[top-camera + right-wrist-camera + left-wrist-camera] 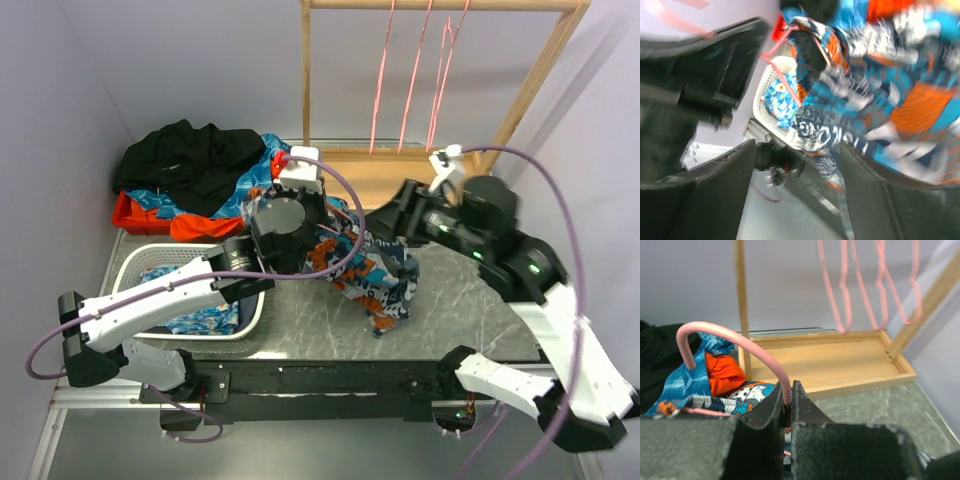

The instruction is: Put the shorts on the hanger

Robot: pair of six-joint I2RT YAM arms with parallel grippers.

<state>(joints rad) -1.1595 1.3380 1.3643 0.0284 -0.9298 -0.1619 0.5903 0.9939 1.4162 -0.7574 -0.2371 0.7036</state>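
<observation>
Pinching the left fingers (767, 412) together on the pink wire of the hanger (715, 327), right at the foot of the hook's curve, inside the left gripper (788, 400). Showing that clamp only from the left wrist, with the hook arching up and over to the left; hiding it in the overhead view behind the wrist itself.

Spreading the right fingers (715, 195) wide, with the shorts (875, 100) filling the space past the right gripper (797, 150) and seemingly pinched by neither pad, though blurring too heavily for certainty. Catching, in the right wrist view, a run of pink wire along the upper edge of the cloth.

Moving out to the overhead camera: draping the shorts in the air between the two grippers, bunching them high beside the left one and drooping them lowest below the right one, over the table (470, 315); not resolving any contact between the lowest fold and the surface.

Leaving farther off a white basket (165, 250) at the left, a black garment (190, 160) heaped behind it, and a wooden rack (535, 95) at the back, with other pink hangers (408, 90) dangling from its bar.
</observation>
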